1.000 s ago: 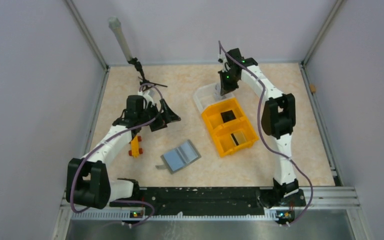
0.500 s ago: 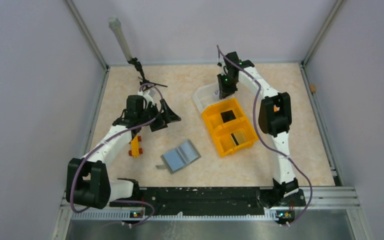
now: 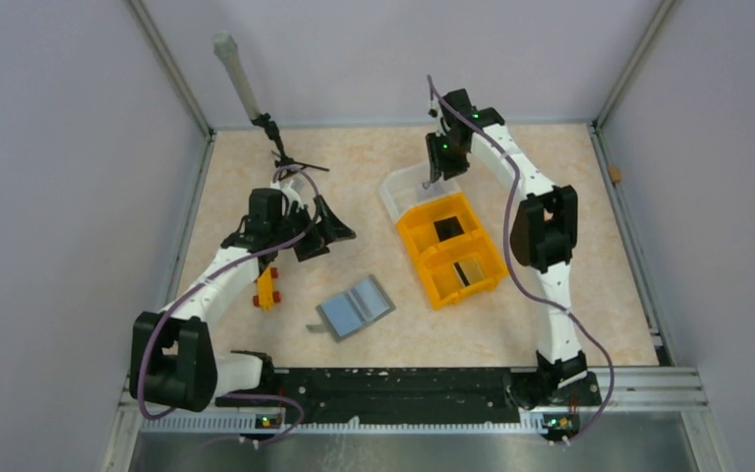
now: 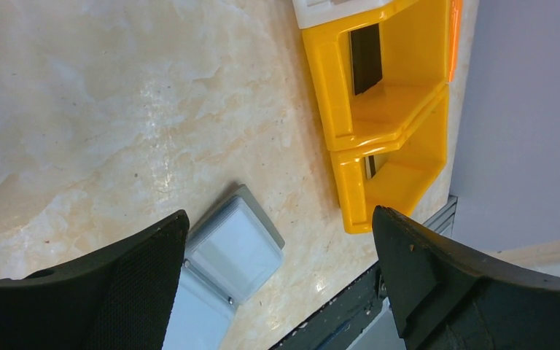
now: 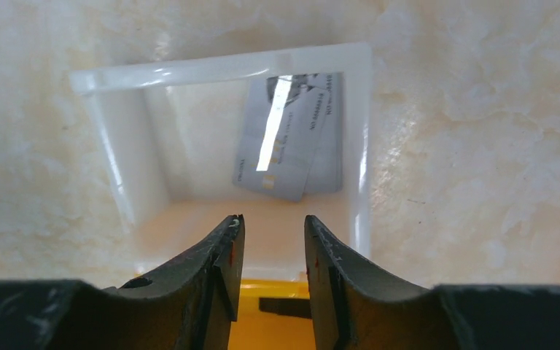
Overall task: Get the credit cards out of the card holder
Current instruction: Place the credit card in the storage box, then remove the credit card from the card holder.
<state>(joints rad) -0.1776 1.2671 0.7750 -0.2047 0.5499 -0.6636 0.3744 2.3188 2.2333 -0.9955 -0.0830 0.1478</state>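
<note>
Since a second ago my right arm has drawn a little up and back over the clear tray (image 5: 219, 67); my left arm and the card holder (image 3: 356, 307) have not shifted.

My right pincer (image 5: 271, 222) is spread a little, with nothing between its tips. Straight beyond it, apart from the tips, two pale grey cards (image 5: 288, 138) lie overlapping on the tray floor against its right wall. The orange bin (image 3: 408, 224) just beside the tray shows a dark card (image 3: 446, 228) in its far compartment and another in the near one. So I judge several cards are already out and sorted.

The holder lies open and flat on the desk (image 3: 256, 167), near the middle and well apart from my right pincer, which would have to cross the bin to reach it. My left pincer (image 4: 278, 215) hangs spread wide and empty, with the holder below and just beyond its tips. The holder's panels look pale grey-blue — I cannot tell whether that is lining or a card left in a slot.
</note>
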